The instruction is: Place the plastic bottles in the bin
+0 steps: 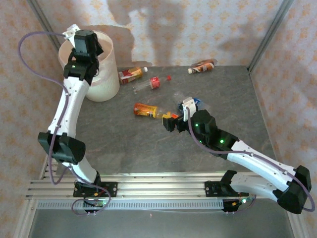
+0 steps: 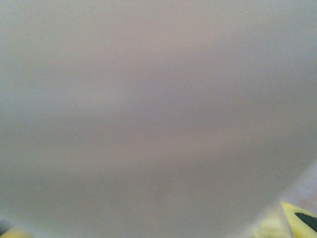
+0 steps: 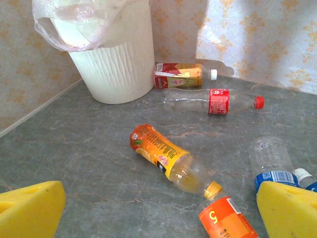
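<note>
The left arm (image 1: 69, 106) is reaching over the bin (image 1: 105, 79), which is standing at the back left of the grey table (image 1: 124, 148), close to the patterned wall (image 1: 198, 29). The left claw (image 1: 86, 43) is hanging over the bin's mouth. Its wrist view is blurring to grey above yellow pads (image 2: 303, 220), so I cannot tell how its jaws are standing. A thin liner (image 3: 74, 25) is sagging over the bin's ribbed white rim.

Just right of the bin, a juice bottle (image 1: 131, 75) with a red and orange label and a white cap is lying on its side. Beside it, a clear red-label bottle (image 1: 148, 83) with a red cap is lying flat. At mid-table an orange bottle (image 1: 146, 109) is lying with its yellow cap towards the right claw (image 1: 170, 121). That claw is hovering well above the table, jaws spread wide and gripping nothing. A near bottle (image 3: 228, 218) with an orange label is lying just ahead of it. A clear blue-label bottle (image 3: 271, 161) is lying by its right pad. A far bottle (image 1: 202, 66) is resting at the back right by the wall.
</note>
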Tool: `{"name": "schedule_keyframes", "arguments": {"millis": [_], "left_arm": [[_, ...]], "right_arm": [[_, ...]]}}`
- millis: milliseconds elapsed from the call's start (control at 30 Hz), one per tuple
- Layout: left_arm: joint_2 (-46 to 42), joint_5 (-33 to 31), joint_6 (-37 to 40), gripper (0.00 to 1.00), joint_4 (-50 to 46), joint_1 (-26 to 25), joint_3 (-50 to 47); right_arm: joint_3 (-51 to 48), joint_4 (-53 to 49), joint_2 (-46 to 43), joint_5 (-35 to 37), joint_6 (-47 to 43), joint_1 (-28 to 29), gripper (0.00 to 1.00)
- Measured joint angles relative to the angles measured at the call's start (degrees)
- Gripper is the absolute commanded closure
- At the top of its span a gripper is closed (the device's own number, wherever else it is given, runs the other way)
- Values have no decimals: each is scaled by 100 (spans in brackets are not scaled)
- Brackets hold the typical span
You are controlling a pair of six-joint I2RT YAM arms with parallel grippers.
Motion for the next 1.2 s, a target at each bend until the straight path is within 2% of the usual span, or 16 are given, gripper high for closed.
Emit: {"name": "schedule_keyframes", "arguments": {"millis": [233,400,533,800,1200], "left_arm": [[1082,2,284,45,-457,442,1147],[1462,315,426,41,-874,474,1362],[1585,756,553,35,-1093,474,1362],[1591,1888,925,13,-1250,474,1362],[1504,2962,964,2,-1366,479,1368]], "right_arm": [[-2,-127,-39,55,35,0,1],[-2,-144,-39,83,44,0,1],[-2,-144,-2,81,44,0,1],[-2,-146,155,92,48,0,1],[-63,-136,155,461,293,-2,1]]}}
